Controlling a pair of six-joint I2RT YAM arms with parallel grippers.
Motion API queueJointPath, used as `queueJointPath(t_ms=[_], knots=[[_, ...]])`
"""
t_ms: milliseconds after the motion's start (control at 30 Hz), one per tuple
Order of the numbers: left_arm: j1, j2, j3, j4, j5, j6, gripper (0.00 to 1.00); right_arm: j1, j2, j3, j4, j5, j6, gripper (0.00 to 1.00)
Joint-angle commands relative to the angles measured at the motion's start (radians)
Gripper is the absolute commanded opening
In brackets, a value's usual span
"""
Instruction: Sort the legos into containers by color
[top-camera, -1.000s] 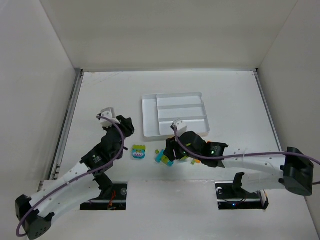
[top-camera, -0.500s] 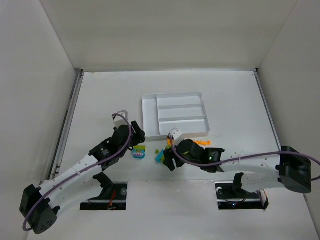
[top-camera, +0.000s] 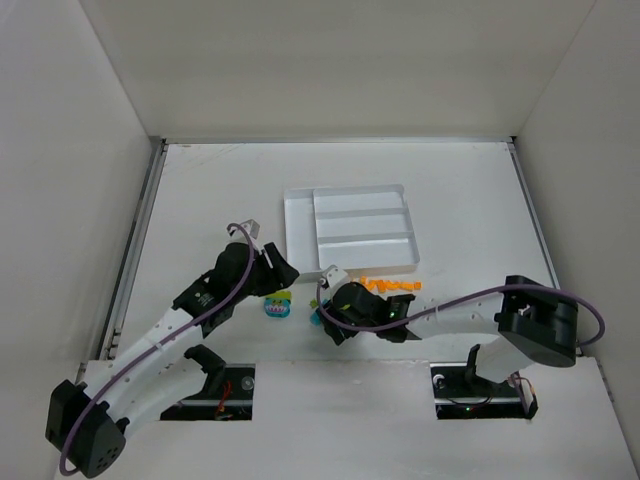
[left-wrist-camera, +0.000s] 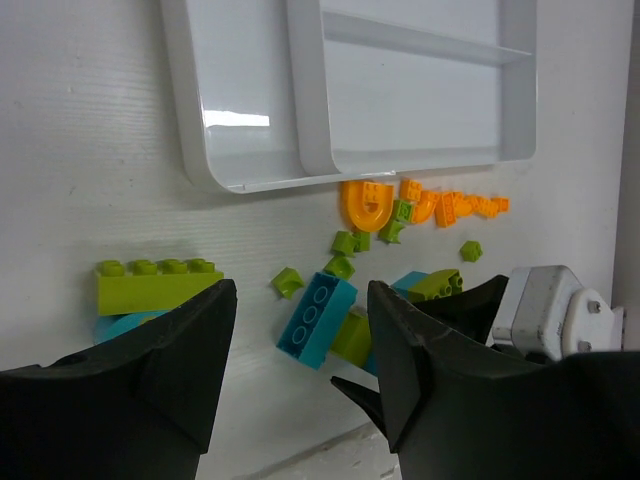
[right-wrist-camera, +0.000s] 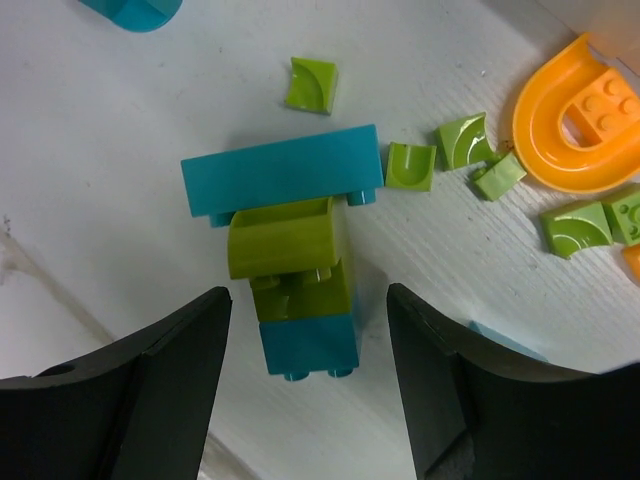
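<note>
The legos (top-camera: 390, 286) lie lower centre, just below the tray (top-camera: 300, 232) at its near rim, orange ones newly uncovered. Both arms have closed in; the left gripper (left-wrist-camera: 297, 305) stands jaws apart, the right gripper (right-wrist-camera: 305, 298) likewise, astride a lime-teal stack (right-wrist-camera: 290, 255).

Mixed-colour legos (left-wrist-camera: 315, 318) beside white tray (left-wrist-camera: 185, 110)

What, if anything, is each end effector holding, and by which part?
Nothing. The left end effector and right end effector both stand open above lime-and-teal plastic bricks.
</note>
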Motion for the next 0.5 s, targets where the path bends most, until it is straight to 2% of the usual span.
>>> queueJointPath(t_ms=[0,267,367,467], knots=[[0.014,-0.011,0.0,0.002,0.08,-0.001,0.52,-0.006,0.031,0.039,0.099,0.035,-0.006,0.69],[0.025,-0.016,-0.026,0.019,0.091,-0.008,0.52,-0.003,0.08,0.029,0.184,0.132,0.001,0.65],[0.026,-0.019,-0.028,0.016,0.094,-0.012,0.52,-0.001,0.092,0.018,0.205,0.139,-0.002,0.52],[0.026,-0.035,-0.032,0.0,0.094,-0.014,0.52,-0.001,0.089,0.006,0.228,0.147,0.001,0.33]])
